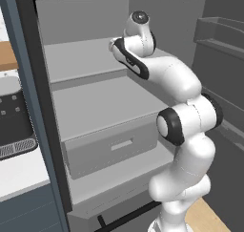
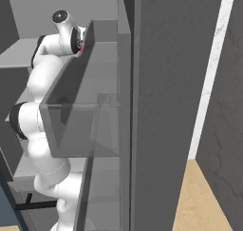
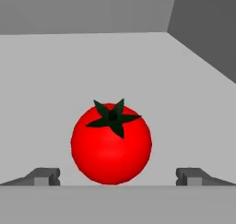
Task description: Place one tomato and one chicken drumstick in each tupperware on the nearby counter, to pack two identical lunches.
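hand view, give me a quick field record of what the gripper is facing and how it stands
target: tomato, red, dark green stem facing the camera
surface: light grey fridge shelf, tomato resting on it
gripper: open, fingertips wide on either side of the tomato, not touching it
held: nothing
arm: reaching into the open fridge, upper shelf level

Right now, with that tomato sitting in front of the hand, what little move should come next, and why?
Probably ease the hand forward, then close. The tomato sits centred between the wide-open fingertips on the grey shelf, but they do not yet flank it.
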You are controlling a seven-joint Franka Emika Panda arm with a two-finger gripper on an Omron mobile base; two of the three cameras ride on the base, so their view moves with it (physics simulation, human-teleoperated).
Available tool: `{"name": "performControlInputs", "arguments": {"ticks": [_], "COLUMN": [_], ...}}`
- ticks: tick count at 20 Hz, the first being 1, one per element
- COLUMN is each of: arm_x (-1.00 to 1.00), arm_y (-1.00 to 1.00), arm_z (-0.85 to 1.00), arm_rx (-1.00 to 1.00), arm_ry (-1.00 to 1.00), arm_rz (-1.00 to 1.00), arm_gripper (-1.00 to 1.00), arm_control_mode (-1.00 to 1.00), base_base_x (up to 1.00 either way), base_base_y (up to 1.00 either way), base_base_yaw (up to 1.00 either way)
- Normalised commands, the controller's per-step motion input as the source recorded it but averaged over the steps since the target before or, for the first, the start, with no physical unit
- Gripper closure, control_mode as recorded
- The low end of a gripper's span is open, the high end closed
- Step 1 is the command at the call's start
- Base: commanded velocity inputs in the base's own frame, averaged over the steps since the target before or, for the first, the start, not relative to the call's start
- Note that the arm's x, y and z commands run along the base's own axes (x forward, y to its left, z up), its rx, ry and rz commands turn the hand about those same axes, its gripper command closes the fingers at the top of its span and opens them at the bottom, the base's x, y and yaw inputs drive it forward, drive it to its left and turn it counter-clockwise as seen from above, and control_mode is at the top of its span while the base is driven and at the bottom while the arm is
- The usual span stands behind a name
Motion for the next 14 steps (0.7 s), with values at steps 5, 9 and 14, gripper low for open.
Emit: {"name": "performControlInputs", "arguments": {"ticks": [5,9,14], "arm_x": [0.40,0.48,0.14], "arm_y": [0.13,0.06,0.03], "arm_z": [-0.03,-0.16,-0.42], "arm_rx": [0.00,0.00,-0.07], "arm_ry": [0.00,0.00,0.00], "arm_rz": [0.00,0.00,0.00], "arm_gripper": [-1.00,-1.00,1.00], "arm_control_mode": [-1.00,-1.00,-1.00], "base_base_x": [0.00,0.00,0.00], "base_base_y": [0.00,0.00,0.00], "base_base_yaw": [0.00,0.00,0.00]}}
